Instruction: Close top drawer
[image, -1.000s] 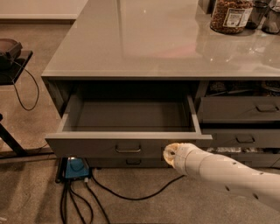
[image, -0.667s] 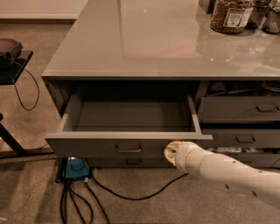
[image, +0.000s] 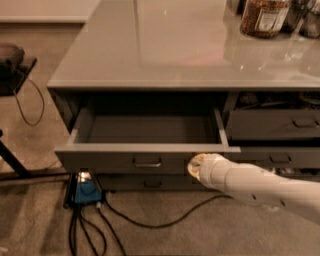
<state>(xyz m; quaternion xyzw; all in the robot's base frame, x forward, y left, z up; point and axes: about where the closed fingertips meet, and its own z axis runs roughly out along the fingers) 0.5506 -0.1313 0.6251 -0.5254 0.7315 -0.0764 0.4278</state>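
Note:
The top drawer (image: 105, 160) stands pulled well out from under the grey countertop (image: 165, 45). Its inside is bare, and a small pull (image: 146, 163) sits at the centre of its front. My gripper (image: 196, 167), at the tip of the white arm coming in from the lower right, is against the drawer front, to the right of the pull and just below the top edge. Nothing is held that I can see.
To the right, more grey drawers (image: 272, 125) stand partly out. A jar (image: 262, 17) and other containers stand at the counter's far right. On the floor below lie a blue box (image: 86, 192) and black cables (image: 150, 222). A dark stand (image: 12, 75) is at the left.
The drawer front has moved slightly back toward the cabinet, and the gripper has moved with it, staying against the front.

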